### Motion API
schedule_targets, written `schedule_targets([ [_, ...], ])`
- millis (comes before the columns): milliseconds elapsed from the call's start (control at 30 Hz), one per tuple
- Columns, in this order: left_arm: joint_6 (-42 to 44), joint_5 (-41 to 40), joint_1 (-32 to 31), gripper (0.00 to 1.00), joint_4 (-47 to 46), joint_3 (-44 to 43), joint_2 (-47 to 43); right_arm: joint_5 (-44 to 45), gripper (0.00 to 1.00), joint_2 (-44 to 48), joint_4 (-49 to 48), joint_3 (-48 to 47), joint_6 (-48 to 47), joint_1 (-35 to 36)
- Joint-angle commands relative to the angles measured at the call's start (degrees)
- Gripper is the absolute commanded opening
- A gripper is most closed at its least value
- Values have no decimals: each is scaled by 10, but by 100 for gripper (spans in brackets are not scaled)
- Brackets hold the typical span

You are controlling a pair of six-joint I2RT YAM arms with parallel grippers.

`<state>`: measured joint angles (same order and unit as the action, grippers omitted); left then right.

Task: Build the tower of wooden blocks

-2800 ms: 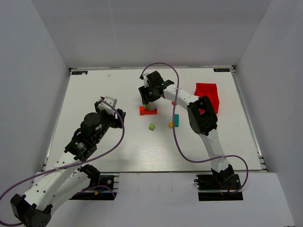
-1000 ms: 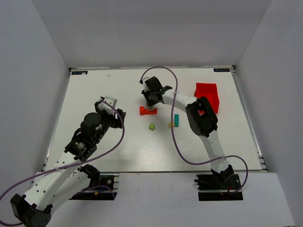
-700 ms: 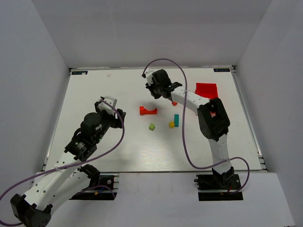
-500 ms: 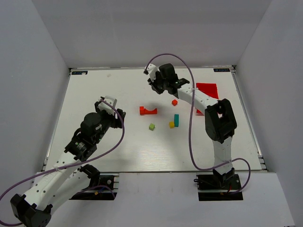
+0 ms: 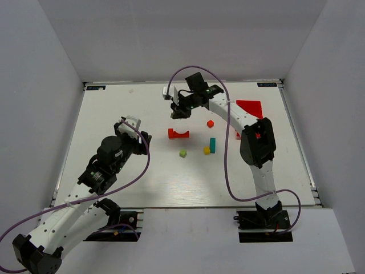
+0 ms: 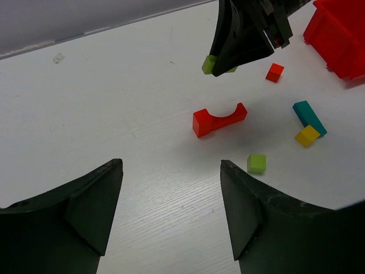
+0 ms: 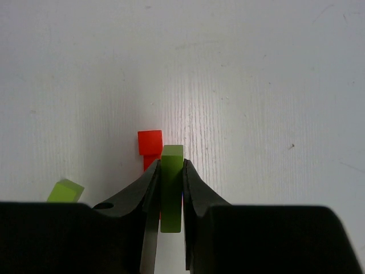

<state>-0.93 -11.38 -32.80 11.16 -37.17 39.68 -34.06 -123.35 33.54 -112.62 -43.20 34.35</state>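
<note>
Lime-green block (image 7: 171, 188) clamped in right jaws shows plainly from that wrist; left jaws stand apart.

Bright overhead light in top view, dimmer and uneven in both wrist views. White surface (image 5: 114, 114) reads light grey; enclosure walls (image 5: 51, 57) greyer. Shadows soft & faint, e.g. a grey smudge just right of the red arch (image 6: 219, 120) in left wrist view. Right wrist view: mild glare patch mid-surface, grain sharp, jaws near-black along near edge w/ little detail. Top view slightly soft.
</note>
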Motion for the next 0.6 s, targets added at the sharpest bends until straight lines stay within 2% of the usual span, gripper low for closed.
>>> schedule_targets([
  [0, -2, -3, 2, 79, -4, 1, -2, -48, 0, -19, 63, -38, -65, 7],
  [200, -2, -3, 2, 79, -4, 1, -2, -63, 0, -58, 115, -95, -106, 18],
  [567, -2, -3, 2, 79, -4, 1, -2, -29, 0, -87, 133, -113, -123, 42],
])
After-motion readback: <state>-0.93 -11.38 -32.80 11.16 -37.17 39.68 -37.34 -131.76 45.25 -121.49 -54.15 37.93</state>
